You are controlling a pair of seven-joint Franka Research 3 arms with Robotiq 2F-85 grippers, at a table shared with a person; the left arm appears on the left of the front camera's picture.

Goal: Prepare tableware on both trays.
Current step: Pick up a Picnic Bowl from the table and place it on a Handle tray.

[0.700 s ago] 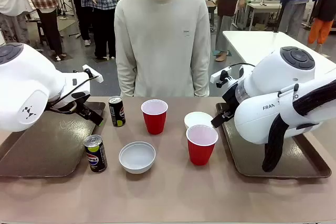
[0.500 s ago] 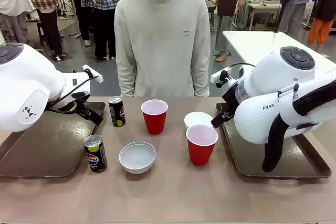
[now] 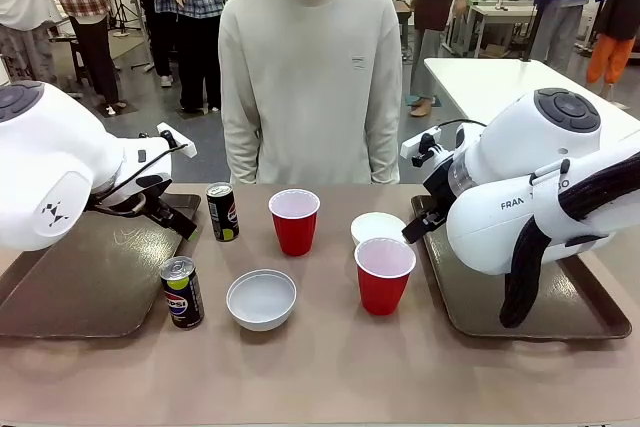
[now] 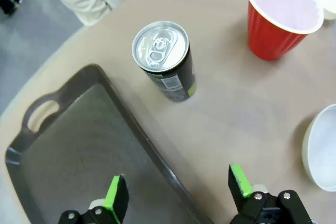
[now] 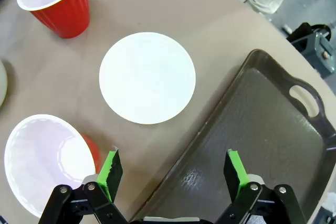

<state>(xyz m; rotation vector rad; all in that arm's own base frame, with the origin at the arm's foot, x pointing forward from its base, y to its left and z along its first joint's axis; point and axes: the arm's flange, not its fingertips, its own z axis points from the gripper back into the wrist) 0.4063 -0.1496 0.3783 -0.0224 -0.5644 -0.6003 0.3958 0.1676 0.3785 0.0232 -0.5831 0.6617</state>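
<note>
Two dark Pepsi cans (image 3: 222,212) (image 3: 182,293), two red cups (image 3: 294,221) (image 3: 384,275) and two white bowls (image 3: 261,299) (image 3: 378,228) stand on the table between the dark brown trays (image 3: 80,287) (image 3: 470,309). Both trays hold nothing. My left gripper (image 4: 178,187) is open over the left tray's (image 4: 68,145) inner rim, short of the far can (image 4: 164,59) and far cup (image 4: 281,17). My right gripper (image 5: 173,174) hangs open above the right tray's (image 5: 262,124) inner edge. The far bowl (image 5: 147,77) is ahead of it and the near cup (image 5: 44,156) sits beside its left finger.
A person in a pale sweater (image 3: 310,77) stands at the far side of the table, hands out of sight. A white table (image 3: 490,82) and other people are farther back. Bare tabletop (image 3: 320,377) runs along the near edge.
</note>
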